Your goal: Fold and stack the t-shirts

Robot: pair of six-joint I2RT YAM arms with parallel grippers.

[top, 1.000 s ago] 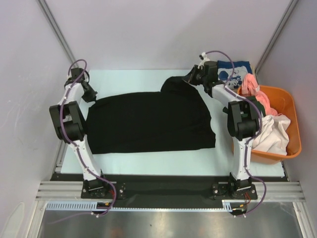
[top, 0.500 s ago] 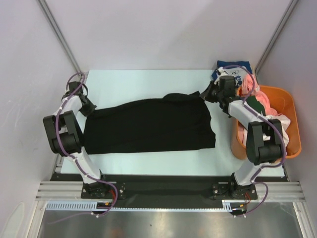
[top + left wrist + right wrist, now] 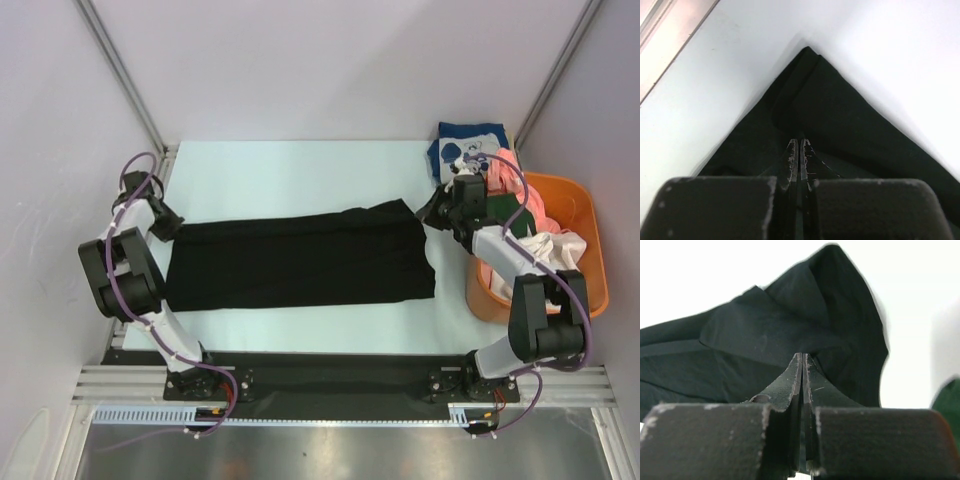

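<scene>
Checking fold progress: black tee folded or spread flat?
Folded over lengthwise: the black tee lies as a narrow band, and the left wrist view shows a doubled layer at its corner.

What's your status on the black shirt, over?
Left pincer shut on black t-shirt, left end. Right pincer shut on right end. Shirt stretched between them. Orange basket off right, apart from shirt.

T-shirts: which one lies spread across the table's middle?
The large black cloth t-shirt, laid out as a wide band; the others sit in or beside the orange plastic basket.
</scene>
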